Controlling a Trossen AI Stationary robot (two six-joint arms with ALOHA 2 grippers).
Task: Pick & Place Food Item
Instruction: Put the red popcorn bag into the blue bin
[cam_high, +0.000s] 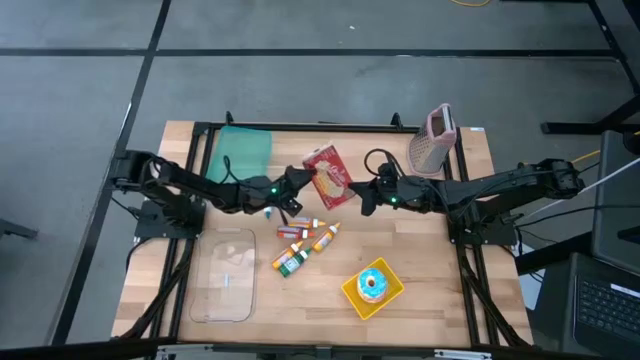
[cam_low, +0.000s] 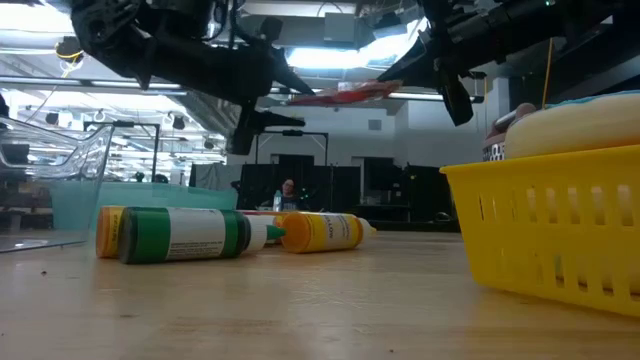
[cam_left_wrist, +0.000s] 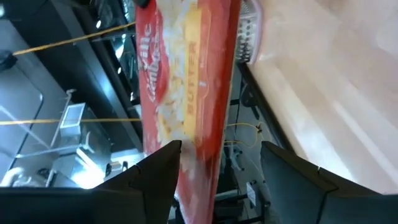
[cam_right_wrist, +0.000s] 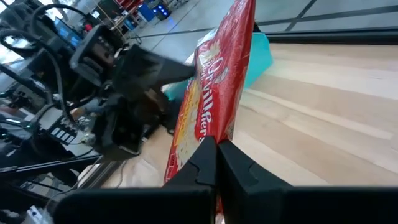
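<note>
Two grippers meet above the middle of your table, and the red popcorn bag (cam_high: 328, 177) hangs between them, off the wood. Nearest you in the low view sits the yellow basket (cam_low: 545, 235) with a frosted doughnut (cam_high: 372, 285) in it. Just beyond it lie several small bottles (cam_high: 300, 245) on their sides, a green one (cam_low: 185, 235) and a yellow-orange one (cam_low: 322, 232) among them. Off to the left arm's side you have a clear plastic tray (cam_high: 225, 275) resting flat on the table.

Look above the bottles now. Your right gripper (cam_high: 365, 194) has its fingers pressed together on one edge of the popcorn bag (cam_right_wrist: 211, 106); its wrist view shows the two dark fingers closed tight with the bag rising edge-on out of them. Your left gripper (cam_high: 295, 192) sits at the bag's other side with its fingers (cam_left_wrist: 152, 177) partly open. In that wrist view the bag (cam_left_wrist: 186, 81) hangs down between the two fingers, and you can see a gap between the bag and the far finger. Whether the near finger touches the bag, you cannot tell.

Farther back, a teal board (cam_high: 240, 152) lies at the table's far edge near the left arm. A pink-handled grater (cam_high: 432, 140) stands at the far edge near the right arm.
</note>
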